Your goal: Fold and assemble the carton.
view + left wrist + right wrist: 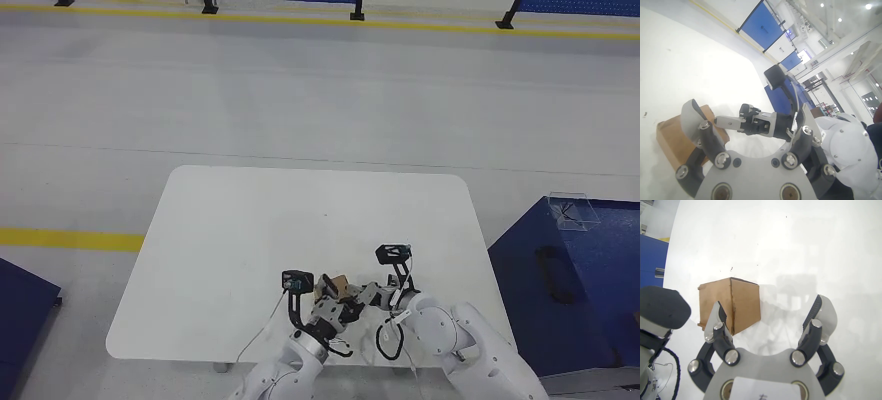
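- Carton (730, 304) is sitting at the 6 o'clock edge of the tabletop (300, 220).
- Left gripper (748, 108) and right gripper (768, 304) are flanking it, both spread wide, holding nothing.
- It's looking light and crushable; pinching opposite walls seems safest.

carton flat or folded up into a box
Folded up: the carton stands on the table as a box, two sides meeting at a corner. Top: cannot tell.

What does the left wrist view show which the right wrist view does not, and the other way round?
Left wrist view: the right gripper seen from the side, open, its tip close to the carton. Right wrist view: the carton's split corner seam facing the camera. Both: the brown carton on the white table.
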You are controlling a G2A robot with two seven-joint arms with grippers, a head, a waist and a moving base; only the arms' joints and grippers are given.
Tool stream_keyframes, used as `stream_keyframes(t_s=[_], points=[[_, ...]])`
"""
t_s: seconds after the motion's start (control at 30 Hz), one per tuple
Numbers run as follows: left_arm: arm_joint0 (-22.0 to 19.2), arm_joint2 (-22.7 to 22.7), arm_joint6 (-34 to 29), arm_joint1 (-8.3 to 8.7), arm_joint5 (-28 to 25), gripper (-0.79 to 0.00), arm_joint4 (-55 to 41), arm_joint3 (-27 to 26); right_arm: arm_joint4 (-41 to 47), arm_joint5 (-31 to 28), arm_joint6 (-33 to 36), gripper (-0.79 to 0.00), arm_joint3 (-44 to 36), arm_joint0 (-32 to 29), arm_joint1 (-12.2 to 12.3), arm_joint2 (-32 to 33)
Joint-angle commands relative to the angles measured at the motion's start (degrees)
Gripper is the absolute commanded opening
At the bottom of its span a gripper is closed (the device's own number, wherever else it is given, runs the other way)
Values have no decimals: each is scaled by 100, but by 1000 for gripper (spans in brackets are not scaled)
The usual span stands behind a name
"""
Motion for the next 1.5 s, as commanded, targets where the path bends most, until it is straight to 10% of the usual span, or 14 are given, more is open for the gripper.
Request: stream_keyframes(t_s=[0.0,0.37,0.57,0.83,1.07,1.47], points=[[3,-2,-2,1,7,0,3,5,-4,-2,-4,0,6,2,0,-4],[-42,-31,-45,21,-48,0,237,-22,-159,22,-284,0,-50,-76,-7,-25],[-255,-572,-1135,346,-1581,0,2167,-38,-677,844,-556,0,-762,-554,39,318],[-812,-1337,-1537,593,-4200,0,1349,833,-1317,2065,-480,0,-1341,-1043,54,566],[-836,-1341,-1554,598,-4216,0,1373,863,-1323,2016,-478,0,-1303,-1045,53,543],[-821,-1332,-1295,845,-4503,0,4108,638,-1967,1814,-449,0,-269,30,-231,-487]])
